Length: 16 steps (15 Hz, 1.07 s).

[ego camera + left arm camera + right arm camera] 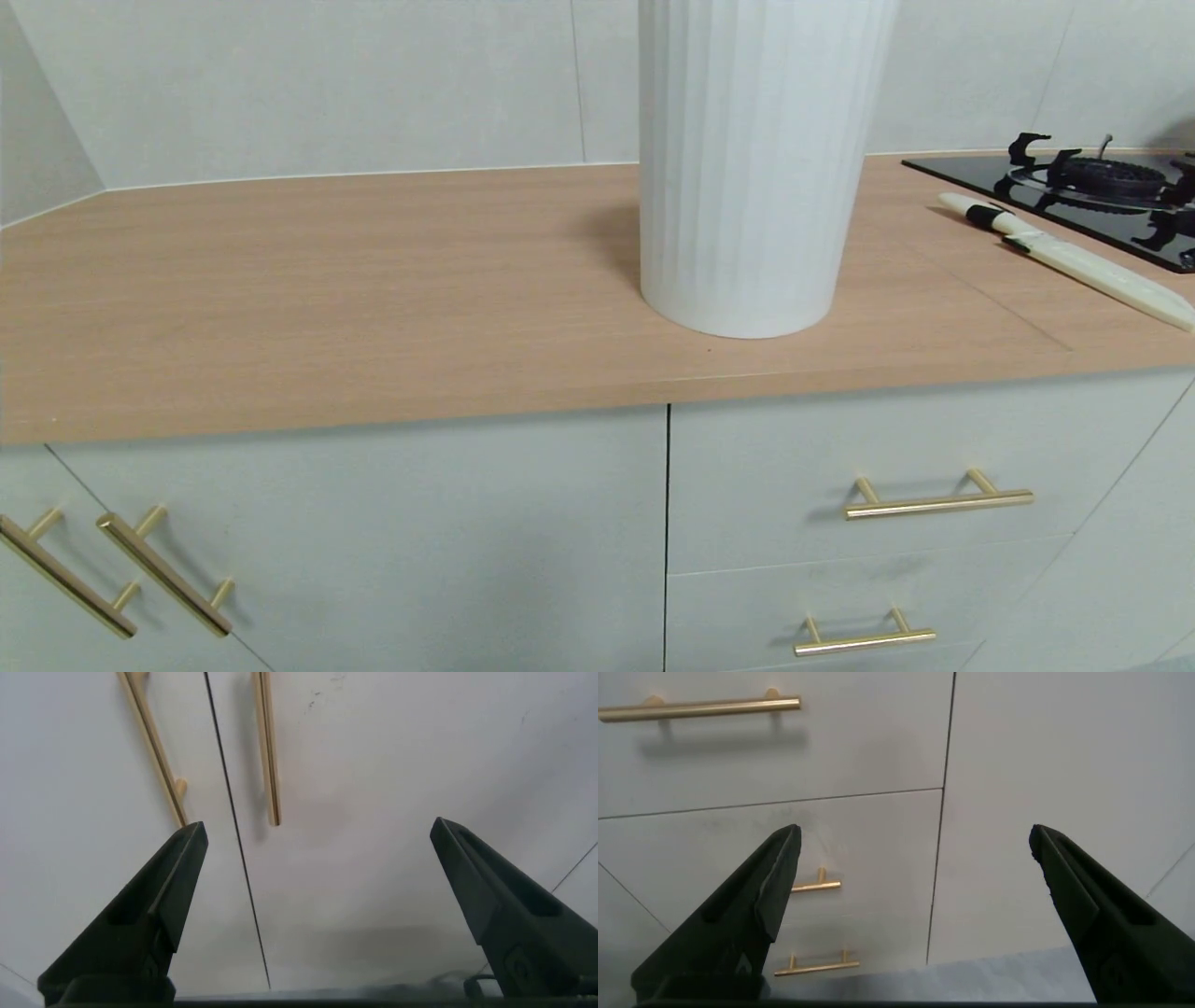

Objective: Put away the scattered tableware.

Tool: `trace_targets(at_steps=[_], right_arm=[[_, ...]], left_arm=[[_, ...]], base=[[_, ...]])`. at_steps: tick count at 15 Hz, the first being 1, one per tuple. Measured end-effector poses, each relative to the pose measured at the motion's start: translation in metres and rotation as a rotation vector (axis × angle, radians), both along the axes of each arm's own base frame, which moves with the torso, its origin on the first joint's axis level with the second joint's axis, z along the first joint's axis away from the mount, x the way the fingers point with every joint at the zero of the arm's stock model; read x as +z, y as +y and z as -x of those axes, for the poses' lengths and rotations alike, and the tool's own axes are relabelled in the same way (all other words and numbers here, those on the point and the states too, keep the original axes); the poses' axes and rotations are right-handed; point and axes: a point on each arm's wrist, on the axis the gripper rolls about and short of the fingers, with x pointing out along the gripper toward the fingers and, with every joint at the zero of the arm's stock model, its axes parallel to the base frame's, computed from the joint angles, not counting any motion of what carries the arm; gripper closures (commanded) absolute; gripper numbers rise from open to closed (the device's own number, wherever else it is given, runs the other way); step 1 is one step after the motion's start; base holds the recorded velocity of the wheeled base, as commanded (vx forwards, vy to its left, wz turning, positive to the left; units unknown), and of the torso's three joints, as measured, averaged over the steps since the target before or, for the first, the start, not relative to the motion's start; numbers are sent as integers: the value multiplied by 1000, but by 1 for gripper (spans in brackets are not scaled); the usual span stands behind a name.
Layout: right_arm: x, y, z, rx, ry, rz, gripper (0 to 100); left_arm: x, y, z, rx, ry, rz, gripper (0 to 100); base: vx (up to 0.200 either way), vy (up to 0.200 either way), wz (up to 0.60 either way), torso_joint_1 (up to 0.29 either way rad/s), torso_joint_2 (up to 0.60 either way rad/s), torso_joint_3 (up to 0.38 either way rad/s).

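A cream-coloured knife [1064, 257] with a black band around its handle lies flat on the wooden countertop [327, 280], at the right side of the head view, its handle end toward the wall [327, 84] and its blade pointing toward the counter's front edge. It lies just beside the near edge of a black glass hob [1055, 187], which carries a dark burner grate [1111, 175], and it does not touch the hob. To the left of the knife, apart from it, a tall white ribbed container [756, 168] stands upright on the countertop near the middle, and its top runs out of the picture. Below the counter are pale grey cabinet fronts: two doors at the left with slanted brass bar handles [163, 574], and at the right a stack of drawers [840, 439], each with its own brass handle. The left gripper [318, 824] is down in front of the cabinet doors [392, 784], its two dark fingers spread wide with nothing between them; the seam between the doors and two brass handles show behind it. The right gripper [914, 831] is in front of the drawer fronts [831, 765], its fingers likewise spread wide apart and holding nothing, with several brass drawer handles in the background
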Motion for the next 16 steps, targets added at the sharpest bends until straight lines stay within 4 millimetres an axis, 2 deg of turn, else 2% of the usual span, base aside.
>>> trace_targets(at_steps=[10,16], right_arm=[[0,0,0,0,1,-1,0],[0,0,0,1,1,0,0]], left_arm=[[0,0,0,0,0,0,0],[0,0,0,0,1,-1,0]], base=[[0,0,0,0,0,0],[-200,-200,0,1,4,2]])
